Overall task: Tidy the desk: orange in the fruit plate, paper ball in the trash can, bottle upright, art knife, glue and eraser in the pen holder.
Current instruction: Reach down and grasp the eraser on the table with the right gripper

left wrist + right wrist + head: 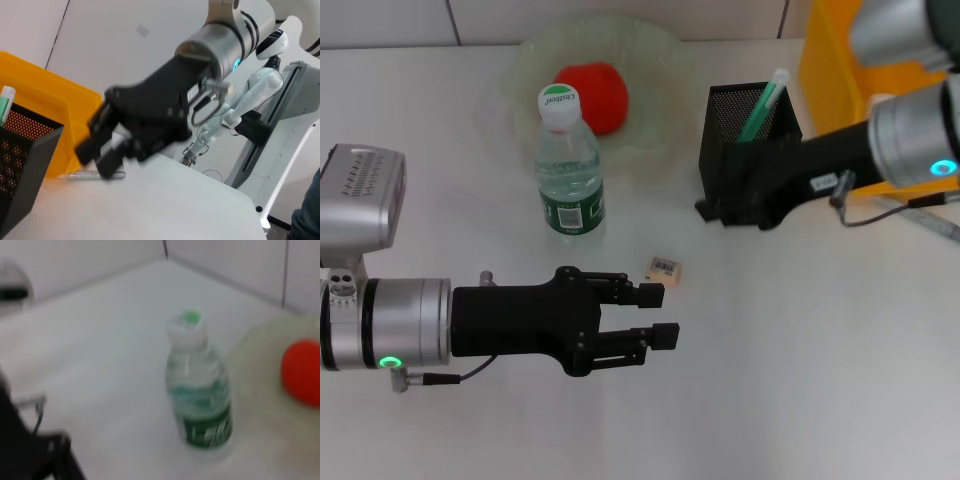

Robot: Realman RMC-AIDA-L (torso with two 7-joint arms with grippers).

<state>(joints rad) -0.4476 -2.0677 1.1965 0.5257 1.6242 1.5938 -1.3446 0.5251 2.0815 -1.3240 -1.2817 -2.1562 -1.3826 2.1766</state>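
Note:
The bottle (568, 165) stands upright on the table in front of the fruit plate (660, 60), and also shows in the right wrist view (200, 390). The orange (592, 95) lies in the plate. The eraser (663, 268) lies on the table just beyond my left gripper (658, 315), which is open, empty and low over the table. My right gripper (712, 210) is nearly closed at the near side of the pen holder (750, 130), which holds a green-and-white stick (765, 105). The trash can (830, 60) stands behind it. The paper ball shows partly in the trash can.
A thin silver tool (95, 175) lies on the table by the trash can (50, 100), behind my right gripper (102, 150). A cable hangs from the right arm (910, 140). The pen holder (25, 165) is at the edge of the left wrist view.

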